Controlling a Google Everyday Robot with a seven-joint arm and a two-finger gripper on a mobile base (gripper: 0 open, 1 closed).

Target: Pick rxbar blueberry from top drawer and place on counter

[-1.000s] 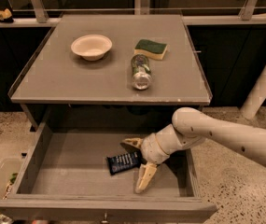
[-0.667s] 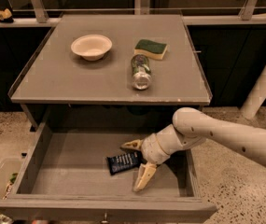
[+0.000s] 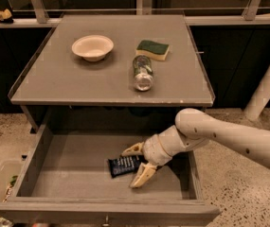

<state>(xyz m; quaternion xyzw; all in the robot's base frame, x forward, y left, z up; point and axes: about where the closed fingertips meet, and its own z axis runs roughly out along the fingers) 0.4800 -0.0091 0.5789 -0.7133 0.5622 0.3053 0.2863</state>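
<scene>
Dark-blue rxbar blueberry (image 3: pixel 123 166) flat on floor of top drawer (image 3: pixel 68 174), right of centre; drawer pulled out. Claw (image 3: pixel 137 163) inside drawer at bar's right end, closing: pale fingers (image 3: pixel 143 175) half open, one behind bar, one in front. Arm (image 3: pixel 229 138) reaches in from right. On surface (image 3: pixel 77 82) above: bowl (image 3: pixel 92 47), sponge (image 3: pixel 152 49), can (image 3: pixel 142 73) on its side just before sponge.

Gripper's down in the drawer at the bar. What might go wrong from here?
The gripper is closing, straddling one end of the rxbar blueberry, which lies flat in the top drawer; it may catch only the wrapper edge and slip. Lifting out, it could bump the counter and roll the can lying there.
</scene>
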